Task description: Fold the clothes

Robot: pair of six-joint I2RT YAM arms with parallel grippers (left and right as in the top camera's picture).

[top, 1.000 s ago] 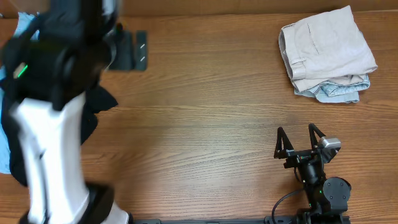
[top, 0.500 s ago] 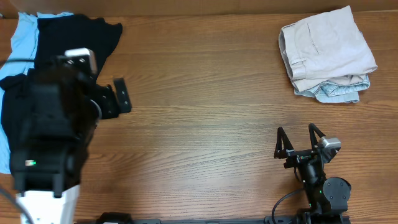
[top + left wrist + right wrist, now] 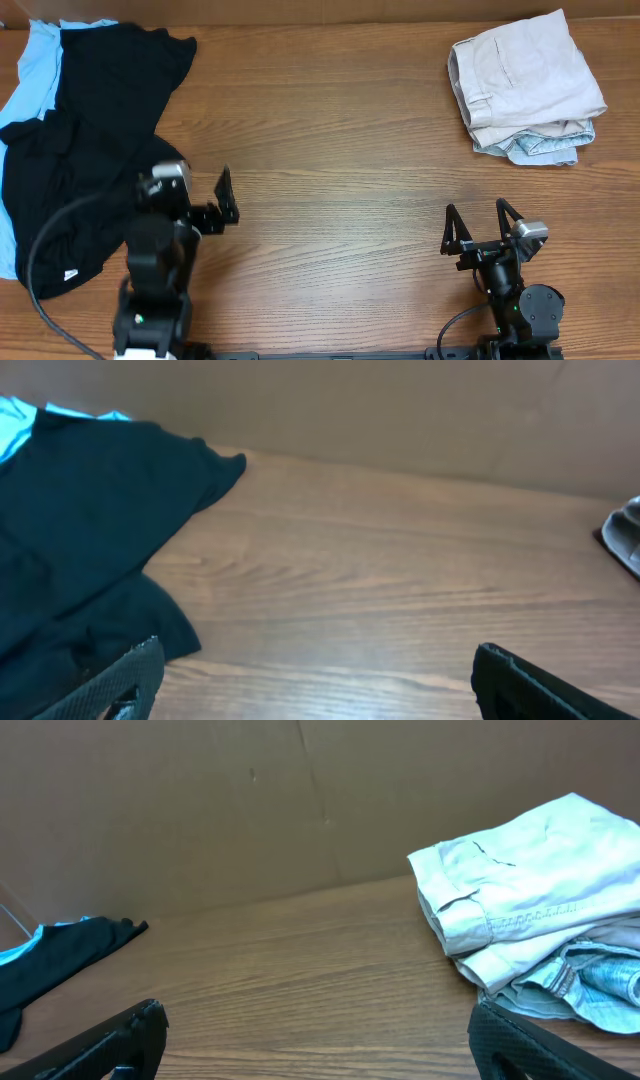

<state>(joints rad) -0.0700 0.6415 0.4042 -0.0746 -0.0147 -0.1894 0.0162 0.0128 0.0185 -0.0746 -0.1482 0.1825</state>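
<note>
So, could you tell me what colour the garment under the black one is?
Sky blue; the garment shows best in the overhead view.

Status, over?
Open, empty: left hand, right hand. Unfolded black garment over sky-blue piece, left. Folded beige shorts on denim piece, right. Nothing obstructing.

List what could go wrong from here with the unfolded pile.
1. The black garment lies crumpled over the sky-blue garment, so the open left gripper might pinch both layers and drag them together.
2. The folded beige shorts sit on a denim piece. Placing another fold on top could tip that stack.
</note>
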